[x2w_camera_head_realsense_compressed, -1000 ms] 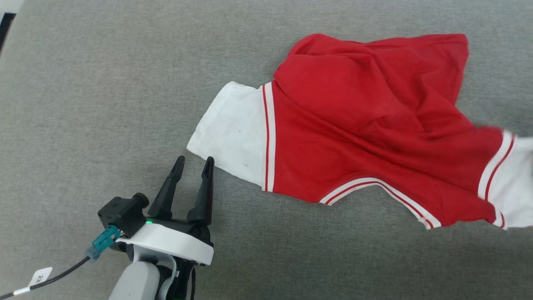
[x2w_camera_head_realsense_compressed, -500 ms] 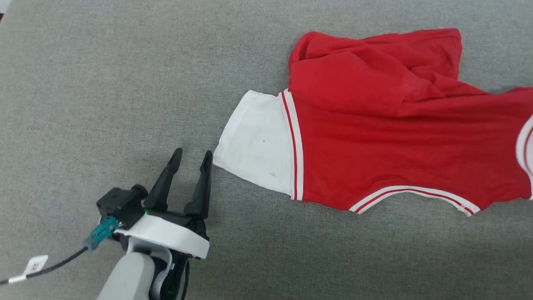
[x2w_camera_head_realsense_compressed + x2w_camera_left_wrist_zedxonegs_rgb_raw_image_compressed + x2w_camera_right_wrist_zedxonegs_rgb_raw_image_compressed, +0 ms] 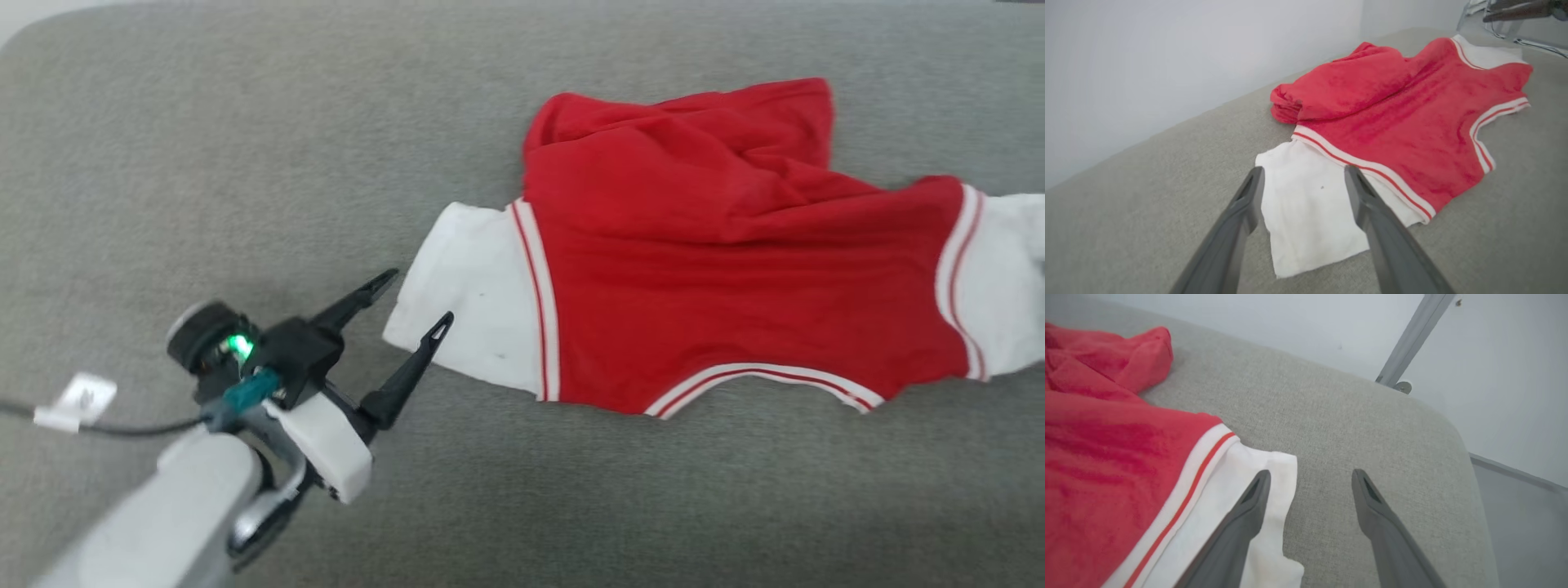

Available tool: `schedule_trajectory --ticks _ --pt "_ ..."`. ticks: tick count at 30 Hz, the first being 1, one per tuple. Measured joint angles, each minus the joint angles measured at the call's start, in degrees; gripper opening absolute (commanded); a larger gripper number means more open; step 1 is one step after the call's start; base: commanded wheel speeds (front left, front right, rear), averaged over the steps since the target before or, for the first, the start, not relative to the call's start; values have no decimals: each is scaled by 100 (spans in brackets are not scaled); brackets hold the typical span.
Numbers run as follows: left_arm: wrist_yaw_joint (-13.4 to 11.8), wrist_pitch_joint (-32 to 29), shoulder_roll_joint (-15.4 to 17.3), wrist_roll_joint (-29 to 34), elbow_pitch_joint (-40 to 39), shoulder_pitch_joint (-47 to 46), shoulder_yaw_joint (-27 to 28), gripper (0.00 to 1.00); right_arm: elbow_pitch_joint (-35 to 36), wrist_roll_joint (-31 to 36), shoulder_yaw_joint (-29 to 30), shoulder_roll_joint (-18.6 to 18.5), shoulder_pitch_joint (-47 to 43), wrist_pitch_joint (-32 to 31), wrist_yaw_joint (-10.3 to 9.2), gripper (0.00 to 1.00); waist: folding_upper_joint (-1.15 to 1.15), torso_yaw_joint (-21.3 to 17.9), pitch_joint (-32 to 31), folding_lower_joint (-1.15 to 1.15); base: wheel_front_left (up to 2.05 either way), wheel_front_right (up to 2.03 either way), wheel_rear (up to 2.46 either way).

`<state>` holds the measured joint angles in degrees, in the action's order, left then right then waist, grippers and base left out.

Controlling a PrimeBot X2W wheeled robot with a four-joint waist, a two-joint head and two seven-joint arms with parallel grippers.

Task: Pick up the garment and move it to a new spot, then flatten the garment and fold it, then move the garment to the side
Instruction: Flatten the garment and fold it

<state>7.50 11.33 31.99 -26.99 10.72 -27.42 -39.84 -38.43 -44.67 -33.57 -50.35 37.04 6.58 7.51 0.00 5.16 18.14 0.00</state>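
The garment (image 3: pixel 718 269) lies across the right half of the bench (image 3: pixel 245 163), collar (image 3: pixel 759 377) toward the near edge, its red body bunched over itself along the far side — not yet flat. Its left sleeve (image 3: pixel 465 294) points toward the bench's left edge; its right sleeve (image 3: pixel 1276 473) reaches toward the right edge, near a rounded corner. The left pincer (image 3: pixel 418 297) stands wide, its fingers straddling the left sleeve's hem, holding nothing. The right pincer (image 3: pixel 1310 473) is just as wide and empty, one finger over the right sleeve's white edge. Flattening looks to be the step in hand. Each pincer should probably bite well into its hem, catch both layers, then draw outward together — slowly, since thin fabric slips.
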Motion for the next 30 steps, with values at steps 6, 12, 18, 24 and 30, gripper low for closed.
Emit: schedule_trajectory --ticks 6,12,18,24,30 --pt "0 -996 1090 -711 -560 -965 -1517 100 377 4 587 196 -332 513 -1 100 0 -365 -67 0 0 0 0" --pt "5 -1802 1747 -1601 -917 -1866 -3040 100 849 344 882 583 -776 552 -1 100 0 -810 1 0 0 0 0" --pt "5 -2142 2015 -1834 -784 -2190 -3336 100 1211 619 1235 836 -1037 469 -1 100 0 -1202 180 0 0 0 0" --pt "5 -2345 2100 -1646 -690 -2043 -3318 100 1613 804 1501 922 -1284 242 -1 100 0 -1426 384 0 0 0 0" --pt "15 -2290 2024 -1449 -546 -2007 -3277 81 2117 872 1543 877 -1480 -141 -1 100 0 -1439 479 0 0 0 0"
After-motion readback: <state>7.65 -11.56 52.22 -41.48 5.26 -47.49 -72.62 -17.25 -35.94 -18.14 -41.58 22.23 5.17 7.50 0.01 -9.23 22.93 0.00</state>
